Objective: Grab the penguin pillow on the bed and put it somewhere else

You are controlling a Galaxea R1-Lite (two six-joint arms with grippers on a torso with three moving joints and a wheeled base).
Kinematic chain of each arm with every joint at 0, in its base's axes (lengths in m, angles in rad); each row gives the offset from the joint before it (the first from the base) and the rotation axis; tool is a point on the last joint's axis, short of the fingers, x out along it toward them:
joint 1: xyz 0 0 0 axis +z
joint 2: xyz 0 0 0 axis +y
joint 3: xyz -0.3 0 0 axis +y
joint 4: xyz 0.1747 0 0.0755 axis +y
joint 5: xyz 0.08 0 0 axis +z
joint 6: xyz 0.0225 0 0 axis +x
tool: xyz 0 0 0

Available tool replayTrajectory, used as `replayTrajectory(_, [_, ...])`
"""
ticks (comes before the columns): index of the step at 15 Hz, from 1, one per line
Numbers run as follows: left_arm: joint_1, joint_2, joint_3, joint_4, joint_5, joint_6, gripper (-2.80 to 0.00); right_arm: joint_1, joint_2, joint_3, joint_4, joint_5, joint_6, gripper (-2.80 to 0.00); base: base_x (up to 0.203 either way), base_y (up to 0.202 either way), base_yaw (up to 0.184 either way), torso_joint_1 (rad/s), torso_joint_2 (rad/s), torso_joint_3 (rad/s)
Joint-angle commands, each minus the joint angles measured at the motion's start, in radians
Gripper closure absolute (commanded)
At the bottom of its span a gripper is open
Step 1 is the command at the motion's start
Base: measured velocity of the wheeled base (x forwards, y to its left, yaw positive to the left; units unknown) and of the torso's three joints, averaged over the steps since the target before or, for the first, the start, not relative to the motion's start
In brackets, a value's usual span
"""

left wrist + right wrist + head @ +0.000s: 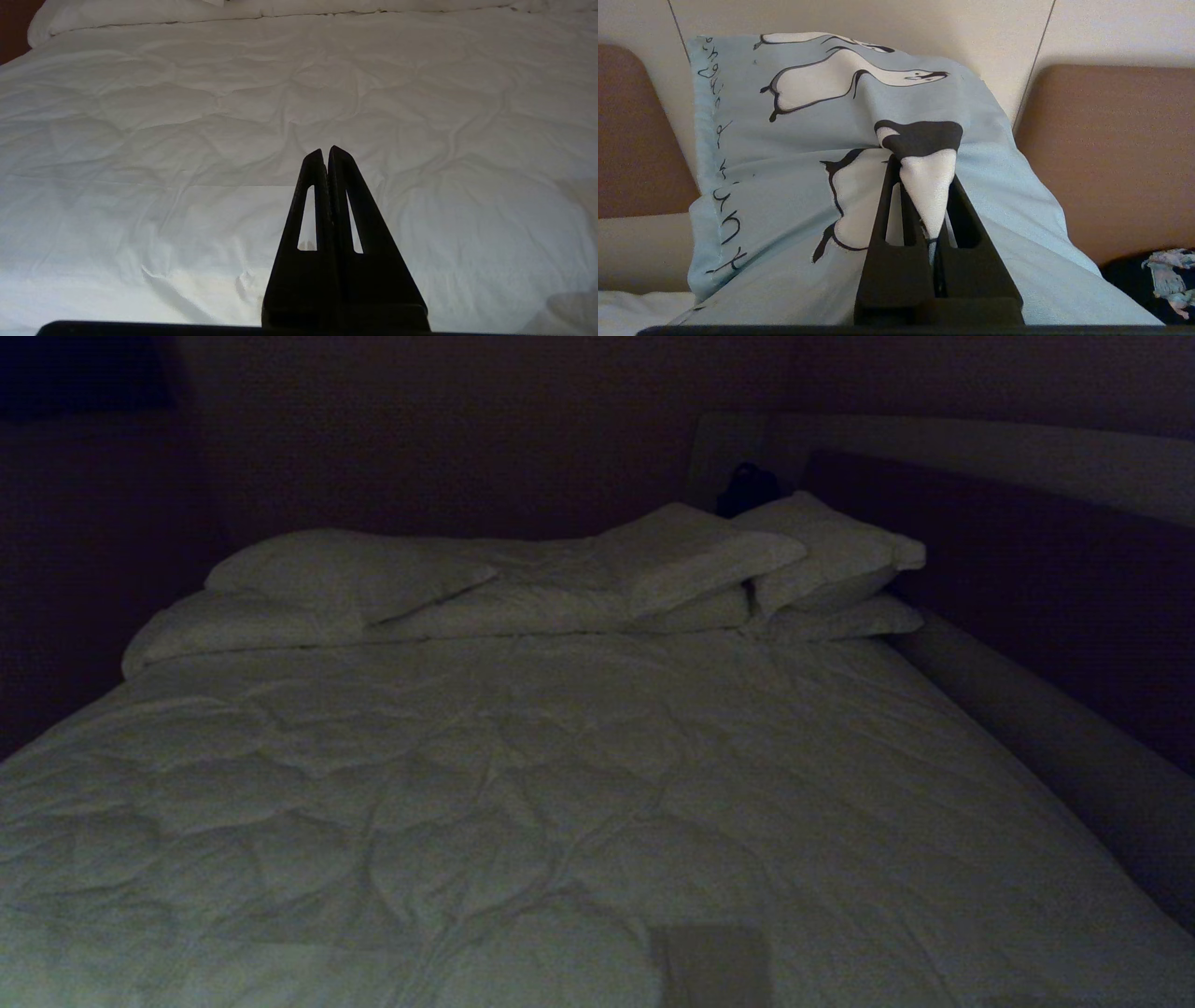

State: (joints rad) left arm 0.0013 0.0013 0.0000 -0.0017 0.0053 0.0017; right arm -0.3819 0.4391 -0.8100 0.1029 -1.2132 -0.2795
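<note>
The right pincer point(924, 196) is pinching a fold of the penguin pillow point(794, 154), its jaws clamped tight on the cloth, and holding it up in front of brown and cream wall panels. The carrying step is under way. Next it is needing a clear spot away from the bed point(560, 756). The left pincer point(327, 156) is sitting closed and empty above the duvet.
</note>
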Motion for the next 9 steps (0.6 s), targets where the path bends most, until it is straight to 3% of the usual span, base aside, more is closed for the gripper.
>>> replayTrajectory(1, [0.000, 0.000, 0.000, 0.000, 0.001, 0.001, 0.00, 0.000, 0.003, 0.005, -0.015, -0.006, -0.007, 0.00, 0.000, 0.000, 0.000, 0.000, 0.00, 0.000])
replayTrajectory(6, [0.000, 0.000, 0.000, -0.001, 0.001, -0.005, 0.00, 0.000, 0.004, 0.008, -0.017, -0.006, -0.007, 0.00, 0.000, 0.000, 0.000, 0.000, 0.00, 0.000])
replayTrajectory(9, [0.000, 0.000, 0.000, -0.001, 0.001, -0.005, 0.00, 0.000, 0.000, 0.020, -0.017, -0.005, -0.007, 0.00, -0.004, 0.111, -0.001, 0.002, 0.00, 0.001])
